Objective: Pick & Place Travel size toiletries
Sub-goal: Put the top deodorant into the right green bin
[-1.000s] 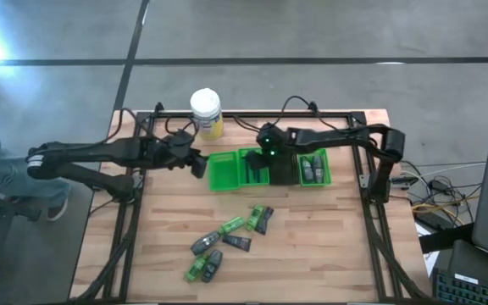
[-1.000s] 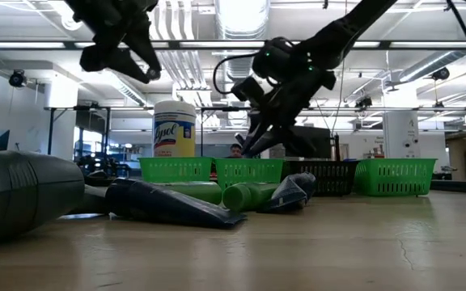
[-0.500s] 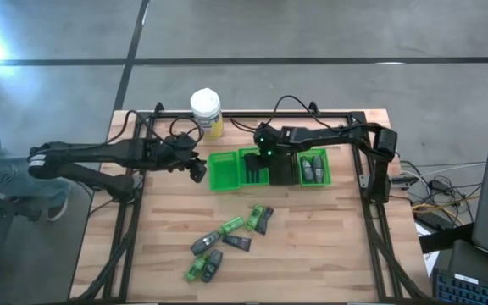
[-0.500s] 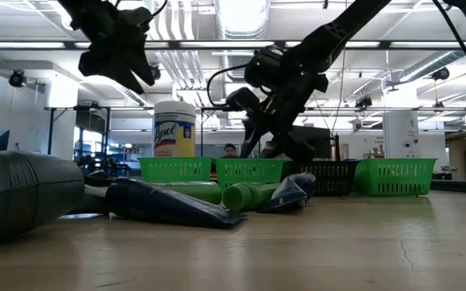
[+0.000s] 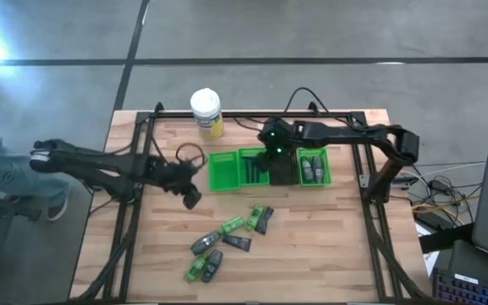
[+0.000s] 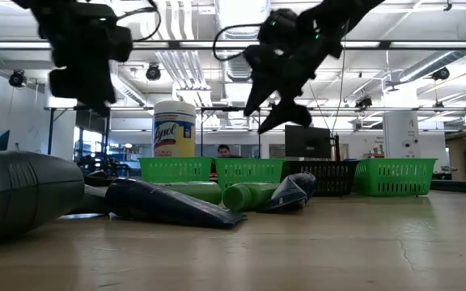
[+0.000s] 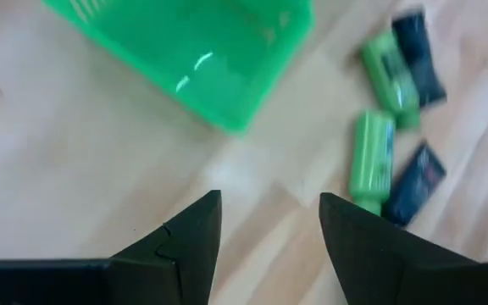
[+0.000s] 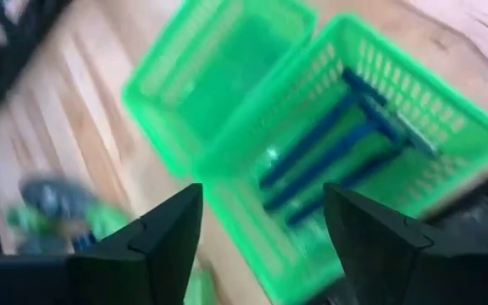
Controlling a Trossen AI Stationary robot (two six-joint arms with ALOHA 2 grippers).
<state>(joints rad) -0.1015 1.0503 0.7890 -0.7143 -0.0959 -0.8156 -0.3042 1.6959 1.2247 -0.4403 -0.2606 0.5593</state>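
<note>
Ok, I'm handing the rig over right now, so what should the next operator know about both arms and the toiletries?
Left tool: open, empty, over bare table beside the first green tray.
Right tool: open, empty, above the second green tray, which holds blue razors.
Done: razors in that tray, some bottles in the far right tray.
Left: a loose pile of green bottles and dark tubes on the table; the first tray looks empty.

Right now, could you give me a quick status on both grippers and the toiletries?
Left gripper open, empty, above bare table. Right gripper open, empty, over green trays. Loose toiletries on wood, untouched. Path clear.
</note>
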